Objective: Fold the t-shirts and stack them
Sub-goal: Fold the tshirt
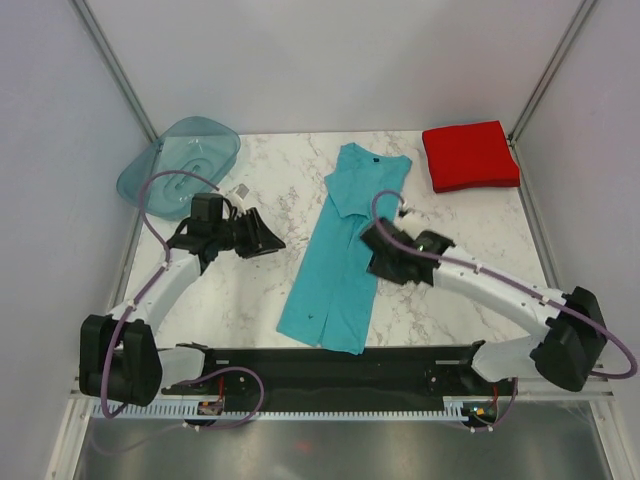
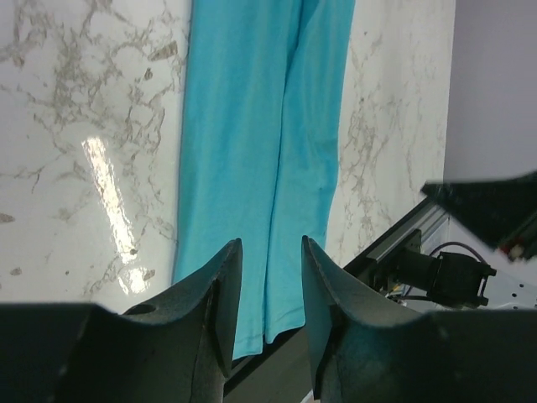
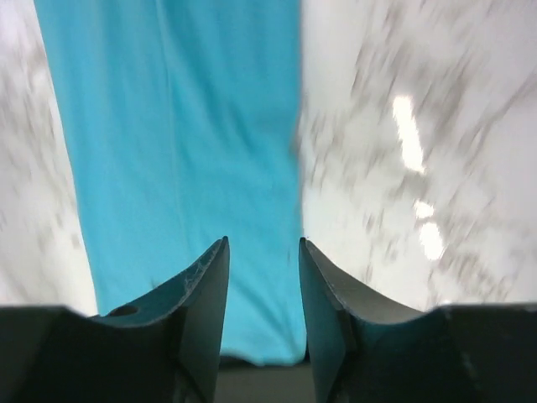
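The turquoise t-shirt (image 1: 343, 250) lies flat in the table's middle, folded lengthwise into a long strip, collar far, hem near. It also shows in the left wrist view (image 2: 260, 143) and the right wrist view (image 3: 176, 151). The red t-shirt (image 1: 468, 155) is a folded square at the far right. My left gripper (image 1: 268, 240) is open and empty, left of the strip, apart from it. My right gripper (image 1: 378, 262) is open and empty, over the strip's right edge; its fingertips (image 3: 216, 252) frame that edge.
A translucent teal plastic tray (image 1: 182, 165) sits at the far left corner. The black rail (image 1: 330, 365) runs along the table's near edge, just below the shirt's hem. White walls close in on the sides and back.
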